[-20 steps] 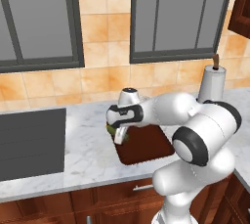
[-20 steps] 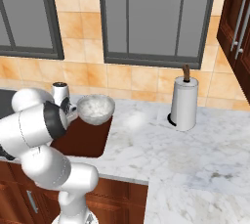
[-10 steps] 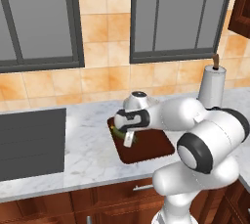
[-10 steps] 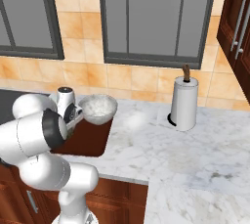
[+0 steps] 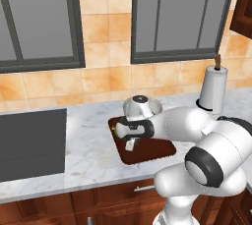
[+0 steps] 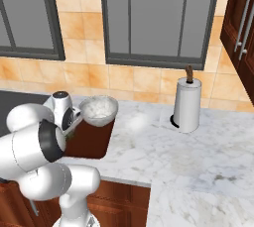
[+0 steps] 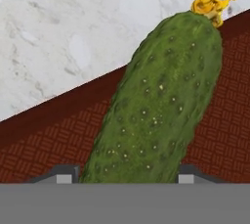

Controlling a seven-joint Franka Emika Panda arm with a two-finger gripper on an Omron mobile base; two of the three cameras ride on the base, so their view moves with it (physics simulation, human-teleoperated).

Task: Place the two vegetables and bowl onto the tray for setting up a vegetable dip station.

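Gripper (image 5: pixel 129 144) is low over the near-left part of the tray (image 5: pixel 157 148), fingers pointing down. In the hand view the 2 finger tips stand one on each side of the cucumber (image 7: pixel 156 100), jaws fairly wide and close against its flanks; whether they actually press on it cannot be told. The cucumber is dark green and bumpy, with a small yellow dried blossom at its far end, and it lies over the tray's ribbed reddish-brown floor; its far end reaches the tray rim, with marble counter (image 7: pixel 63 37) beyond.

Bowl (image 6: pixel 98 108): white-grey speckled, sits at the back of the tray in the right base view, just beside the robot's wrist. In the left base view the wrist and forearm cover most of the bowl and much of the tray's back half.

Surroundings: paper towel roll (image 5: pixel 213 89) on an upright holder, on the counter to the right of the tray, well apart from it. Dark grey cooktop set in the counter to the left. Orange tiled wall and 2 dark-framed windows behind.
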